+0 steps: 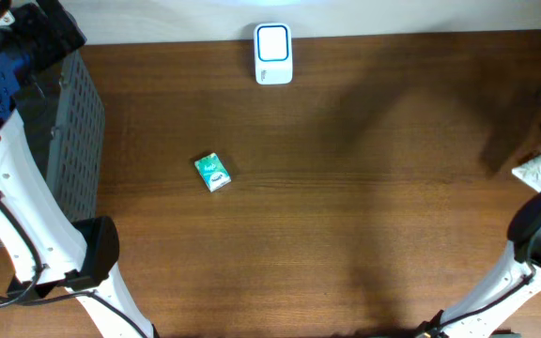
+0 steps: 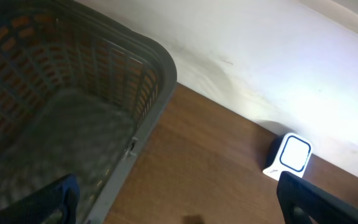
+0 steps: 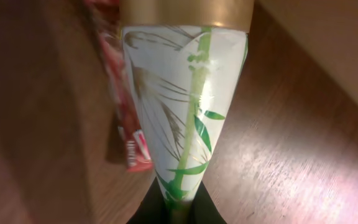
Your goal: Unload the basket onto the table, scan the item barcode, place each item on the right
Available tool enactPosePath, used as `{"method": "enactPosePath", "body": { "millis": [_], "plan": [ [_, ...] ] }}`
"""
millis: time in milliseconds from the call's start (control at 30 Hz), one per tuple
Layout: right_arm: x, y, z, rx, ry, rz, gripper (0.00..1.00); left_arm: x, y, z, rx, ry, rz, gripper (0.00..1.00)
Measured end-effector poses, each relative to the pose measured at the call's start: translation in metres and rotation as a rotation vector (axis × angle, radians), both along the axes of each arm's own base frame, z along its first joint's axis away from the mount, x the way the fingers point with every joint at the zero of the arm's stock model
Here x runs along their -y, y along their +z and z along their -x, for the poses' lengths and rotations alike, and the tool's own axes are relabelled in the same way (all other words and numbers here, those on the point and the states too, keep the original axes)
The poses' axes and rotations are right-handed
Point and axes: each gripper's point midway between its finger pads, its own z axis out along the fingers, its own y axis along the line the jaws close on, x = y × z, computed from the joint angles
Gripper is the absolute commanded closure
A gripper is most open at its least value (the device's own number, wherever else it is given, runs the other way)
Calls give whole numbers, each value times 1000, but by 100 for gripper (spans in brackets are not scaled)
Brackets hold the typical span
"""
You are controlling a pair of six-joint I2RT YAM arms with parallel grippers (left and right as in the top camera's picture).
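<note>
Right gripper (image 3: 174, 214) pinches a bamboo-print packet (image 3: 185, 93) — left gripper (image 2: 182, 202) gapes wide near the basket (image 2: 160, 68).

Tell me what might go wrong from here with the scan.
1. The right gripper seems to pinch the bamboo-print pack only at one narrow end, so it may slip or swing in transit.
2. The red packet lies on the table below the pack and might get dragged along.
3. No barcode shows in any view, and the scanner stands far off; the pack could arrive facing the wrong way.
</note>
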Motion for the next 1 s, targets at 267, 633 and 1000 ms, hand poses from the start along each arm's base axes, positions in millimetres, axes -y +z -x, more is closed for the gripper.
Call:
{"method": "enactPosePath", "body": {
  "millis": [267,633,1000],
  "plan": [
    [0,-4,13,-20,-14,-47,1,0,0,0,0,0,0,1],
    [-220,165,-99,634,547,-604,2,0,0,0,0,0,0,1],
    [-570,10,-85,126,1153,-891,2,0,0,0,0,0,0,1]
  ]
}}
